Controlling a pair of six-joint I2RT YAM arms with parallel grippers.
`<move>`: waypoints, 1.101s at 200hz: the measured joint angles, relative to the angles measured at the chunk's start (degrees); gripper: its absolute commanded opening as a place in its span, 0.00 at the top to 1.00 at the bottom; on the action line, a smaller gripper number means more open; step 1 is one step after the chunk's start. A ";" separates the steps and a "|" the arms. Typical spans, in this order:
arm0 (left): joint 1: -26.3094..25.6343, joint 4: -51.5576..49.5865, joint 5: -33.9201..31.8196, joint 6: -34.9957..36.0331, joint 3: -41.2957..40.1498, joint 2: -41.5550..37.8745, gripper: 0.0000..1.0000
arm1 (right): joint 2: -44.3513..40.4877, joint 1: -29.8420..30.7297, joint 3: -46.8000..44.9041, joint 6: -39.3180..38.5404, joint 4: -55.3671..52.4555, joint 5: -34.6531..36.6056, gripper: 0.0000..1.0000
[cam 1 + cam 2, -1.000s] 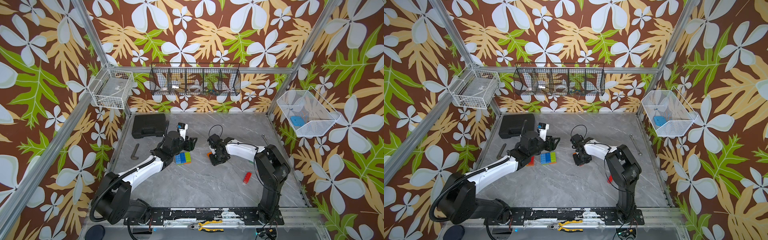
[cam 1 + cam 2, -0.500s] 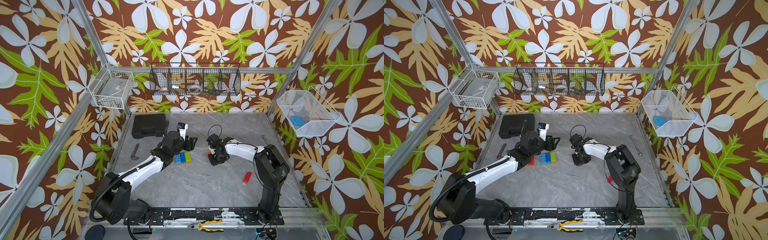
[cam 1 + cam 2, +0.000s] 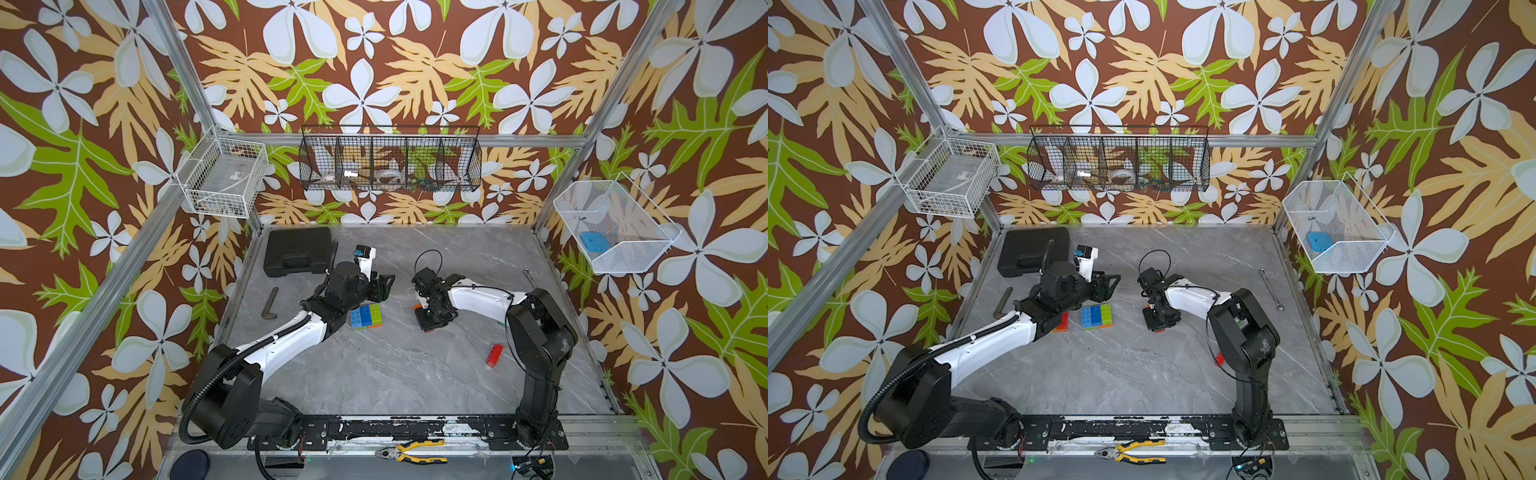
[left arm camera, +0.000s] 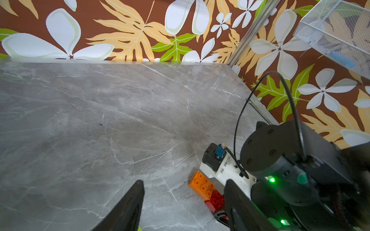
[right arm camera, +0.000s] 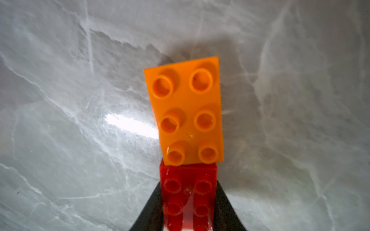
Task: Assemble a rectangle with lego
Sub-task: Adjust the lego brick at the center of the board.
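In the right wrist view a red lego brick (image 5: pixel 188 192) sits between my right gripper's (image 5: pixel 188 210) black jaws, which press on both its sides. An orange brick (image 5: pixel 186 112) overlaps its far end and reaches out over the table. In both top views the right gripper (image 3: pixel 432 320) is low at mid-table. A flat block of blue, green and lime bricks (image 3: pixel 365 316) lies to its left, beside my left gripper (image 3: pixel 384 286). That gripper is open and holds nothing; its wrist view shows the orange brick (image 4: pixel 202 185) and the red brick (image 4: pixel 216 201) ahead.
A loose red brick (image 3: pixel 494 355) lies near the right arm's base. A red and orange piece (image 3: pixel 1061 324) shows under the left arm. A black case (image 3: pixel 297 251) and a bent key (image 3: pixel 270 303) sit at the left, a wrench (image 3: pixel 1271 291) at the right, and pliers (image 3: pixel 411 453) on the front rail.
The right gripper's jaws have drawn in a little onto the red brick. The left arm has not moved.
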 measured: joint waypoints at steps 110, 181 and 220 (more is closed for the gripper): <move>0.00 0.00 0.39 0.00 0.00 0.00 0.35 | 0.22 -0.04 0.48 -2.32 -1.36 1.29 0.69; 0.00 0.00 0.98 0.00 0.00 0.00 0.35 | 1.16 -0.13 1.70 -2.40 -2.36 1.33 0.68; 0.00 0.00 1.01 0.02 0.00 0.00 0.35 | 1.51 -0.22 2.34 -2.56 -2.71 1.36 0.68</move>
